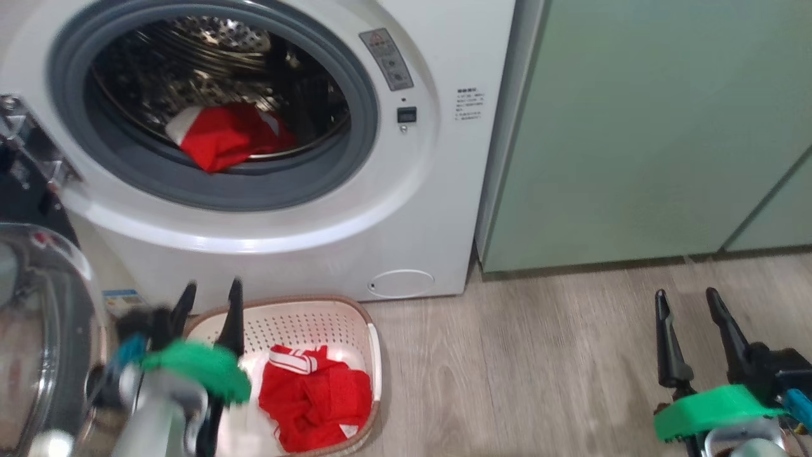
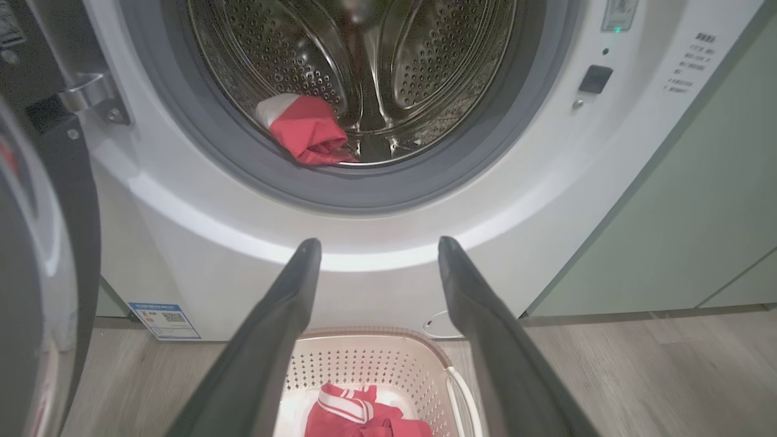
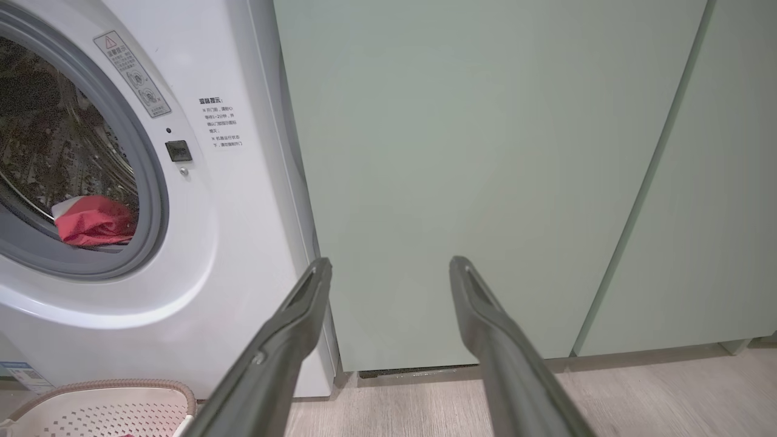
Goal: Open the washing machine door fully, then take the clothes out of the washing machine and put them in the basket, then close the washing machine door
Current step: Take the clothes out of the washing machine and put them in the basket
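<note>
- Washing machine door (image 1: 44, 343): stands swung wide, left of the washing machine (image 1: 444, 190).
- Red garment (image 1: 228, 139): lies at the drum's (image 1: 190, 57) front lip.
- Second red garment (image 1: 314, 400): lies in the basket (image 1: 317, 327) before the machine.
- Left gripper (image 1: 213, 285): hovers over the basket, jaws spread, empty.
- Right gripper (image 1: 686, 293): hangs above the floor (image 1: 539, 355), jaws spread, empty.

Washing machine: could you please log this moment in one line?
door: open; drum: one red garment; basket: red clothes; left claw: open, empty; right claw: open, empty

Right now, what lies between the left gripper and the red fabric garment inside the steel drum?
Left wrist view: the front lip of the white washing machine, then its grey rubber ring.
</note>
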Motion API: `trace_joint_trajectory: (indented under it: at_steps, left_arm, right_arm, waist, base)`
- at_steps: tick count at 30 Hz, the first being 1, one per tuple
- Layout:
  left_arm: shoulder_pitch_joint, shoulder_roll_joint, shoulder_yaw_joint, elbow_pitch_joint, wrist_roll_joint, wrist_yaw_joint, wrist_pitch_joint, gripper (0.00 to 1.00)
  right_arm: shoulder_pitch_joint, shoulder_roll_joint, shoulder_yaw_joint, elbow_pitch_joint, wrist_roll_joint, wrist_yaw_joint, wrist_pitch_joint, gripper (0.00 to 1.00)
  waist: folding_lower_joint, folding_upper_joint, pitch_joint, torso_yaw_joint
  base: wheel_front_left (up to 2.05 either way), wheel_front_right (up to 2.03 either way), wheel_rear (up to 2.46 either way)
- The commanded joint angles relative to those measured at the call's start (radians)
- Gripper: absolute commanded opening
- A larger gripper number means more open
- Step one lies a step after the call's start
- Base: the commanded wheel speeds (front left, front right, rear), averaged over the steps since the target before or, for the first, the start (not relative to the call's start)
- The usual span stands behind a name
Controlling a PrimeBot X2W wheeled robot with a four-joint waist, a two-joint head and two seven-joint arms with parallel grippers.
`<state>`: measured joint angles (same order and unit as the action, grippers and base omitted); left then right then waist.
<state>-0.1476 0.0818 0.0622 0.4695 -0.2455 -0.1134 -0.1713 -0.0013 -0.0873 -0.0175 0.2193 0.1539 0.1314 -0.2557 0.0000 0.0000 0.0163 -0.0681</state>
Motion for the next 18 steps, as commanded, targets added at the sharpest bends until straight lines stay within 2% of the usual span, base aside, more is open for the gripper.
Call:
trace_joint_trajectory:
  at_steps: [1, 6, 10, 14, 18]
  left_arm:
    - [-0.123, 0.017, 0.019, -0.002, 0.011, 0.016, 0.034, 1.0]
    - [-0.352, 0.049, -0.02, 0.119, 0.046, 0.041, 0.166, 1.0]
    - [-0.522, 0.08, -0.044, 0.237, 0.081, 0.077, 0.274, 1.0]
    - [-0.681, 0.125, -0.065, 0.338, 0.118, 0.102, 0.345, 1.0]
    - [-0.795, 0.166, -0.09, 0.401, 0.156, 0.119, 0.367, 1.0]
  right_arm:
    - [-0.052, -0.004, 0.028, -0.032, 0.009, -0.001, -0.006, 1.0]
    - [-0.115, -0.001, 0.034, -0.045, 0.011, -0.001, -0.006, 1.0]
    - [-0.155, 0.005, 0.038, -0.047, 0.011, -0.001, -0.006, 1.0]
    - [-0.195, 0.012, 0.049, -0.051, 0.013, -0.001, -0.006, 1.0]
    - [-0.229, 0.018, 0.053, -0.057, 0.015, -0.001, -0.006, 1.0]
  waist:
    - [0.0, 0.0, 0.035, -0.014]
    - [0.0, 0.0, 0.153, -0.041]
    - [0.0, 0.0, 0.232, -0.071]
    - [0.0, 0.0, 0.312, -0.11]
    - [0.0, 0.0, 0.371, -0.139]
  base:
    - [0.0, 0.0, 0.0]
    - [0.0, 0.0, 0.0]
    - [0.0, 0.0, 0.0]
    - [0.0, 0.0, 0.0]
    - [0.0, 0.0, 0.0]
